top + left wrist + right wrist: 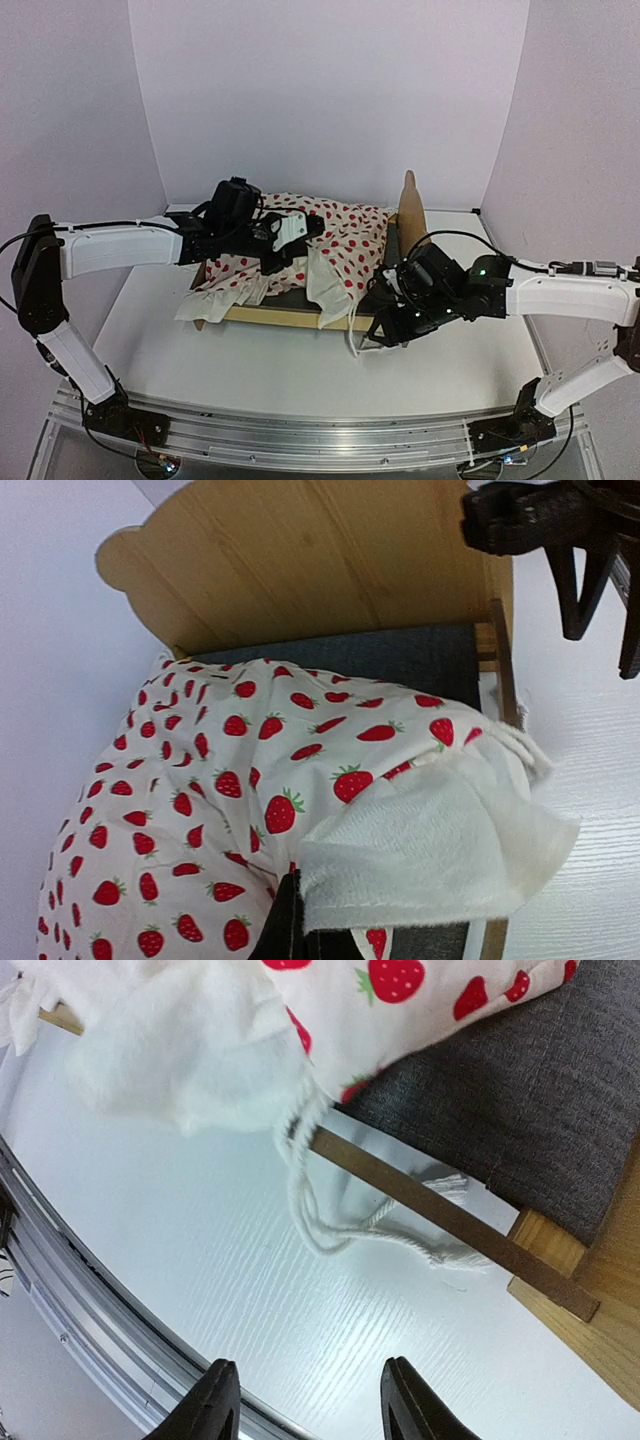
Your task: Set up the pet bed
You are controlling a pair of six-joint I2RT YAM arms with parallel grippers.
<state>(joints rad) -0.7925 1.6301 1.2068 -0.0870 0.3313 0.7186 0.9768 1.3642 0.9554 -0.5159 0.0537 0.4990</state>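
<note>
Partly done. Pet bed [285, 317] at centre of table [300, 370], headboard right. Strawberry-print blanket [345, 240] bunched across it, overhanging near rail; spreading outstanding. Left gripper [295, 935] pinching blanket; right gripper [308, 1405] spread, empty.

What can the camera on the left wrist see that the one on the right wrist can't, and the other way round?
Only the left wrist view shows the wavy-topped headboard. Only the right wrist view shows a white cord hanging over the side rail onto the table, and a metal rail along the table's edge. Both show the pet bed, with its grey felt base partly covered by the strawberry-print blanket.
</note>
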